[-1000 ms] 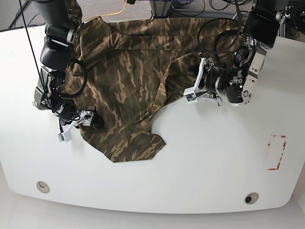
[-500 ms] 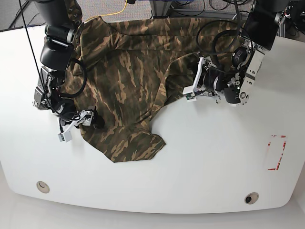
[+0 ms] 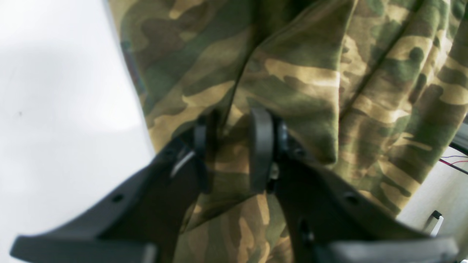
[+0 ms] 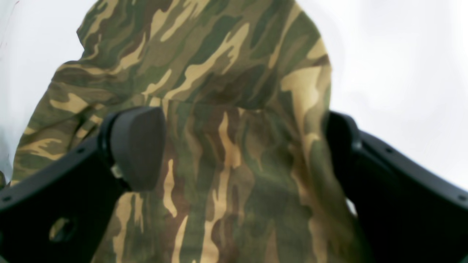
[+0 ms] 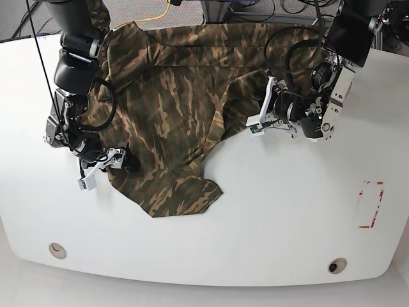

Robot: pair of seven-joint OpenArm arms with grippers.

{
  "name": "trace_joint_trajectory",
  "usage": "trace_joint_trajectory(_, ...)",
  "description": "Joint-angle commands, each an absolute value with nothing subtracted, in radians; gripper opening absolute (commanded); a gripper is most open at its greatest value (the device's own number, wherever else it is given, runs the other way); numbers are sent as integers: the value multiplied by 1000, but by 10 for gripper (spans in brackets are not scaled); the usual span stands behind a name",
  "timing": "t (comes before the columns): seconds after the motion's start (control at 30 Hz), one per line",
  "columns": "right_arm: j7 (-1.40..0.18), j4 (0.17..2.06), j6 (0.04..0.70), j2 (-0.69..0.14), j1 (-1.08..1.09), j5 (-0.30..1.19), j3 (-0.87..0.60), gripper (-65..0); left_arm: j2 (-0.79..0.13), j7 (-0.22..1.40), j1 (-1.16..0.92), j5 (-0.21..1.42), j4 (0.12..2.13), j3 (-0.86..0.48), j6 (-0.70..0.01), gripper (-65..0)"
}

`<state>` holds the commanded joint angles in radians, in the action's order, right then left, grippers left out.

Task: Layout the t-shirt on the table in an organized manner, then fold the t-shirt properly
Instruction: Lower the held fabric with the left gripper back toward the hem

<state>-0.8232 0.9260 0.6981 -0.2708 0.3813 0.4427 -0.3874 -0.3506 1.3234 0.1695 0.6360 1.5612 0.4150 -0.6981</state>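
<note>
- Sprawling across the far half of your white table [image 5: 275,211], the camouflage t-shirt [image 5: 172,109] lies rumpled, one fold doubled under near the middle and a flap trailing toward the front; pull unevenly and you risk dragging the whole heap sideways rather than flattening it.
- Clenched on a pinch of cloth at the shirt's inner edge, your left gripper [image 3: 228,149] holds only a narrow ridge between nearly closed jaws; a sharp tug could slip the fabric free, or bunch it further.
- Straddling the opposite hem with jaws spread wide, your right gripper [image 4: 241,146] has cloth draped between its pads [image 4: 137,146] but grips nothing; close it carelessly and you may catch two layers at once, locking in the fold.
- Hanging close to the left arm, loose black cables [image 5: 291,54] could snag if you swing wide.
- Marking the table's right side, the small red rectangle [image 5: 370,204] lies well apart from the shirt.
</note>
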Motion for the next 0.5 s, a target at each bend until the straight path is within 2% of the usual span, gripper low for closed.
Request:
trace_joint_trajectory(0.2,-823,926,698,-271,383,443,-387,-67,-352,1323,170,636,1567,415,-698,-618)
trace_joint_trajectory(0.5,-823,926,698,-272,383,443,-387,-67,-372,1322,171,636,1621,417,-698,-631)
